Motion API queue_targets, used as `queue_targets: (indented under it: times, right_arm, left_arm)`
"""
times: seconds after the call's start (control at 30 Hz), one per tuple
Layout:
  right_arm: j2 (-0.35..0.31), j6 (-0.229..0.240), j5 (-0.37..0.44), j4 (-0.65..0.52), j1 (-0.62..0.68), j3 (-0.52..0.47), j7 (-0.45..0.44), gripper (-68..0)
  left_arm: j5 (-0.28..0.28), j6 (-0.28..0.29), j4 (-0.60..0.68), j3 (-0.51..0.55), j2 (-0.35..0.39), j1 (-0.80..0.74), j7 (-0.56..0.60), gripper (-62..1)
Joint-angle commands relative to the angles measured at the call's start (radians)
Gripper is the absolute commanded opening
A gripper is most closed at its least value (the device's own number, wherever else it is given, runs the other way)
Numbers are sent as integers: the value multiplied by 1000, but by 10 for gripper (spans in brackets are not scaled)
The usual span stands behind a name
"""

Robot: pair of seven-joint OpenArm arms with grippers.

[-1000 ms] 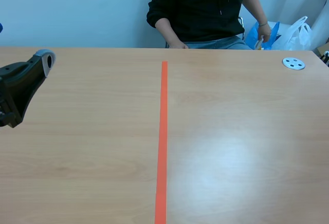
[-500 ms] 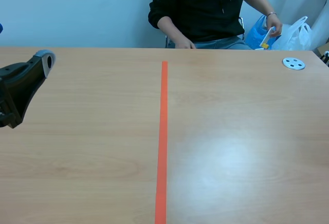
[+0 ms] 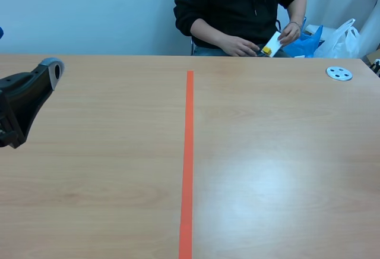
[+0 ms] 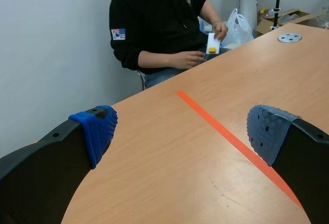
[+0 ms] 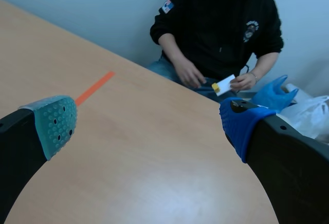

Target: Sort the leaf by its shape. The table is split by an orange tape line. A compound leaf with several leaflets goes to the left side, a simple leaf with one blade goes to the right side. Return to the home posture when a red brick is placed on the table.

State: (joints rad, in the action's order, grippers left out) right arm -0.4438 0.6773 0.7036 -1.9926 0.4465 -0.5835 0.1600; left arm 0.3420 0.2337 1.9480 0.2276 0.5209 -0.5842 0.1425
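I have two pincers. My left pincer (image 4: pixel 180 134) is spread wide with nothing in it, and so is my right pincer (image 5: pixel 148 126). One tape line (image 3: pixel 188 164) runs away ahead, between the two. One person (image 3: pixel 237 3) sits far ahead, past the table's (image 3: pixel 285 152) far edge, and both hands hold one small white card (image 3: pixel 272 43) with a yellow spot. I cannot tell whether it bears a leaf. One grey disc (image 3: pixel 339 73) lies far ahead of my right pincer. Beyond it are two bags, one blue (image 3: pixel 300 42) and one white (image 3: pixel 344 39). The table is pale wood and the wall (image 3: pixel 89 15) is plain light blue.
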Motion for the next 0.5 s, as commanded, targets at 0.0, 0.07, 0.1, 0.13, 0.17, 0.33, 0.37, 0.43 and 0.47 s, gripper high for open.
queue_targets:
  times: [0.0, 0.07, 0.1, 0.13, 0.17, 0.33, 0.37, 0.43, 0.47]
  right_arm:
    - [-16, -3, 8, 10, -13, 18, -16, -109]
    - [-16, -3, 8, 10, -15, 41, -16, -109]
    - [-16, -3, 8, 10, -17, 50, -16, -109]
    - [-16, -3, 7, 10, -18, 57, -16, -109]
    - [-16, -3, 7, 10, -23, 63, -15, -109]
    - [-16, -3, 0, 10, -28, 68, -16, -109]
    - [-16, -3, 0, 10, -28, 68, -16, -109]
    - [-16, -3, 0, 10, -28, 68, -16, -109]
    - [-16, -3, 1, 10, -28, 68, -16, -109]
  left_arm:
    - [10, -2, 13, 3, 3, 0, 18, -67]
    - [10, -2, 13, 3, 2, 0, 18, -67]
    - [10, -2, 13, 3, -1, 0, 18, -67]
    - [10, -2, 13, 3, -4, 0, 18, -67]
    - [10, -2, 13, 3, -6, 0, 18, -67]
    - [10, -2, 13, 3, -8, 0, 18, -67]
    - [10, -2, 13, 3, -8, 0, 18, -67]
    - [10, -2, 13, 3, -8, 0, 18, -67]
    - [10, -2, 13, 3, -8, 0, 18, -67]
